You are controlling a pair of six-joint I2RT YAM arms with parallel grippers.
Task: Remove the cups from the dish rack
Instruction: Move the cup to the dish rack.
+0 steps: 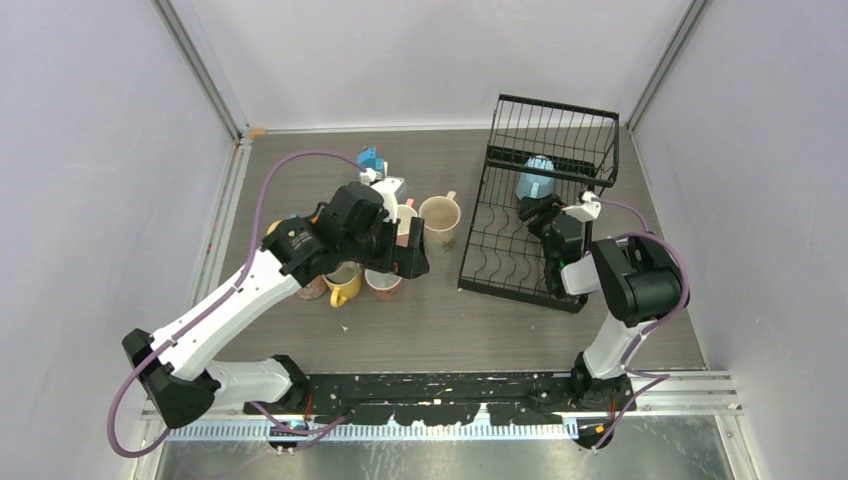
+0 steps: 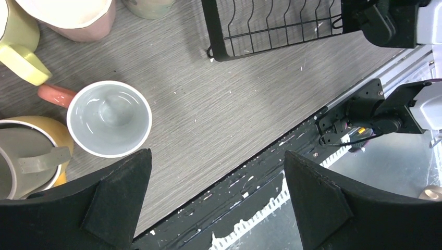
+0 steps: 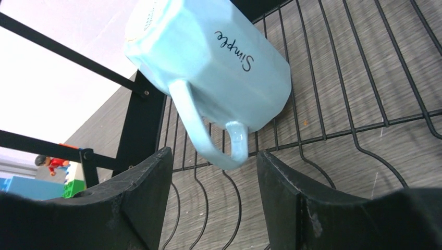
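Centre of the right wrist view: the right gripper [image 3: 215,156], jaws half-narrowed, straddles without yet clamping the handle of the pale-blue ceramic mug [image 3: 219,57] in the black wire dish rack [image 3: 138,125]; next, pinch and lift clear.

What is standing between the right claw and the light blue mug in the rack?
Nothing visible does. The right gripper sits at the light blue mug in the dish rack, the mug's handle between its two fingers.
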